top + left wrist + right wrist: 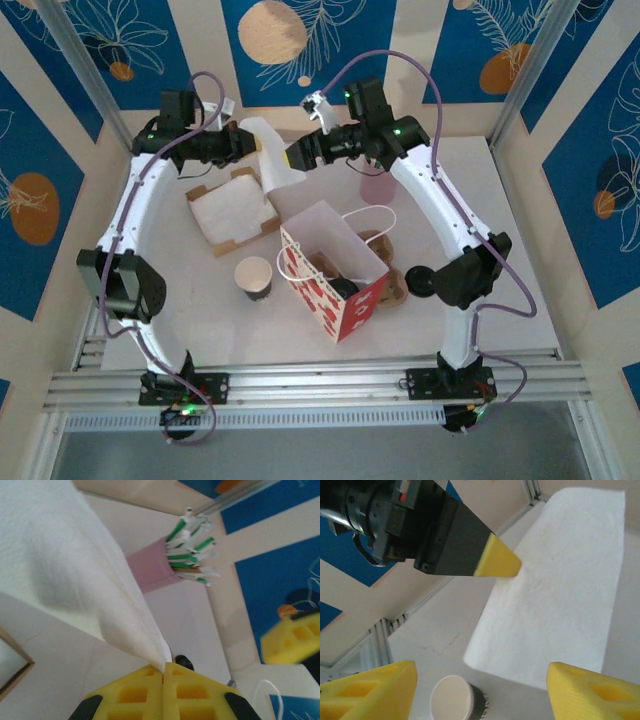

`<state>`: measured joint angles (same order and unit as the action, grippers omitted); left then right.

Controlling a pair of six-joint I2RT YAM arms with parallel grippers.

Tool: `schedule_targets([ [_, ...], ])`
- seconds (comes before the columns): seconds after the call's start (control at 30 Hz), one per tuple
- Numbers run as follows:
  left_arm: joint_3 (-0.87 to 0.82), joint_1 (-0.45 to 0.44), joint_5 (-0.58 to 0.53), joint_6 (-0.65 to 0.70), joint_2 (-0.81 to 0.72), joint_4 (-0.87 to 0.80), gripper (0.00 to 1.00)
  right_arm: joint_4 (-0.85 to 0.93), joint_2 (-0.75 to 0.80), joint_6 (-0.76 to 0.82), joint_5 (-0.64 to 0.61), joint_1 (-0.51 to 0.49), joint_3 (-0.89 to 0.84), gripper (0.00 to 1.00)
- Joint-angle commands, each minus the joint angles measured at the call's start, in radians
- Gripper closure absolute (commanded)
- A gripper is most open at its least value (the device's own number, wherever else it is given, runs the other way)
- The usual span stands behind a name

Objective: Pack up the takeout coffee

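L gripper is clamped tight on one corner of a white napkin, which is held up off the table as a flat hanging sheet. R gripper is spread wide, w/ the napkin's free edge hanging just ahead of its yellow fingers. No contact is seen there (the sheet is gripped by the L side alone). Both grippers are placed at the back of the table, near the open napkin box. A pink holder of green-and-white wrapped straws is stood just beyond. The paper coffee cup is stood upright and uncapped near centre, just left of the open red-and-white bag. A black lid is laid to the bag's right, apart from the cup.
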<state>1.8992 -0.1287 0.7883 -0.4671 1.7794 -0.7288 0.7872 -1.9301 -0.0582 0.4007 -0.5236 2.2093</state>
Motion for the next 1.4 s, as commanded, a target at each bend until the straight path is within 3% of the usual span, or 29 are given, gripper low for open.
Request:
schedule_targets([
  [0.0, 0.058, 0.013, 0.149, 0.070, -0.008, -0.057, 1.00, -0.077, 0.021, 0.150, 0.041, 0.005, 0.005, 0.27],
  [0.27, 0.069, 0.010, 0.287, 0.087, -0.015, -0.044, 1.00, -0.101, -0.009, 0.311, 0.116, 0.004, 0.057, 0.18],
  [0.4, 0.063, 0.006, 0.335, 0.077, -0.026, -0.010, 1.00, -0.019, -0.068, 0.369, 0.162, 0.003, 0.148, 0.01],
  [0.53, 0.041, -0.005, 0.398, 0.033, -0.043, 0.063, 1.00, 0.041, -0.121, 0.410, 0.225, 0.004, 0.219, 0.00],
  [0.67, -0.020, -0.011, 0.464, -0.072, -0.070, 0.226, 1.00, 0.114, -0.166, 0.438, 0.291, 0.003, 0.284, 0.03],
  [0.77, -0.093, -0.011, 0.510, -0.222, -0.094, 0.432, 1.00, 0.129, -0.177, 0.453, 0.297, -0.001, 0.283, 0.06],
  [1.03, -0.271, -0.018, 0.586, -0.900, -0.083, 1.330, 1.00, 0.066, -0.179, 0.416, 0.271, -0.010, 0.257, 0.10],
  [1.13, -0.283, -0.020, 0.586, -1.009, -0.059, 1.465, 1.00, 0.052, -0.180, 0.399, 0.286, -0.013, 0.257, 0.13],
  [1.27, -0.291, -0.020, 0.582, -1.036, -0.047, 1.508, 1.00, 0.052, -0.180, 0.384, 0.302, -0.020, 0.256, 0.23],
  [1.37, -0.294, -0.019, 0.576, -1.033, -0.041, 1.507, 1.00, 0.050, -0.176, 0.366, 0.310, -0.020, 0.254, 0.39],
])
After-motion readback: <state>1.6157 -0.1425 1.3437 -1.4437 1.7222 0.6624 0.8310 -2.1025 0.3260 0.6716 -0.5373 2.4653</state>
